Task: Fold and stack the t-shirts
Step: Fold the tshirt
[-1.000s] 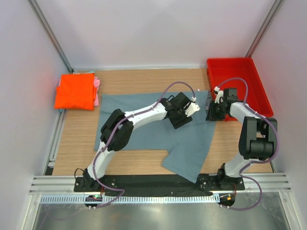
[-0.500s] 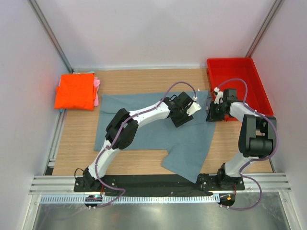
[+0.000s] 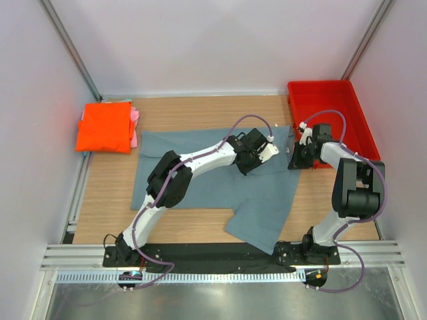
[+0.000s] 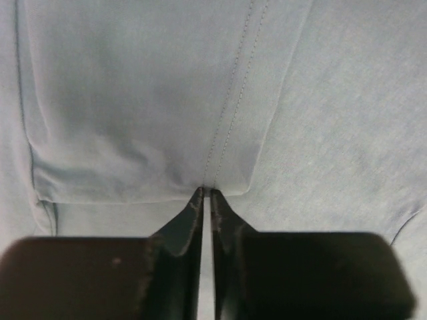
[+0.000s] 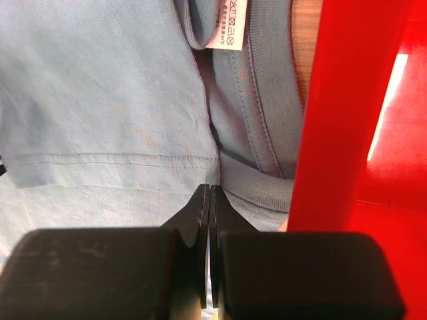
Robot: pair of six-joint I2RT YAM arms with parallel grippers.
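The wooden table [image 3: 200,110] carries it all, and the grey-blue t-shirt [image 3: 267,200] lies spread flat over its middle, one flap trailing down toward 5 o'clock; its outline looks the same as a second ago. The red bin [image 3: 333,100] sits at 2 o'clock, just beside the shirt's right edge. Out at 10 o'clock the orange t-shirt [image 3: 103,127] lies folded on top of the pink t-shirt [image 3: 135,115], of which only slivers peek out. Now the change: the left gripper [image 4: 206,200] has crept toward 1 o'clock over the last second, closer to its partner, fingers pressed to a thin slit with the tips on a stitched fold of grey-blue cloth; whether cloth is caught between them is not clear. The right gripper [image 5: 209,193] has hardly budged, fingers together, tips on the shirt by the collar against the bin wall, grip equally unclear. The white neck label [image 5: 227,23] shows just beyond.
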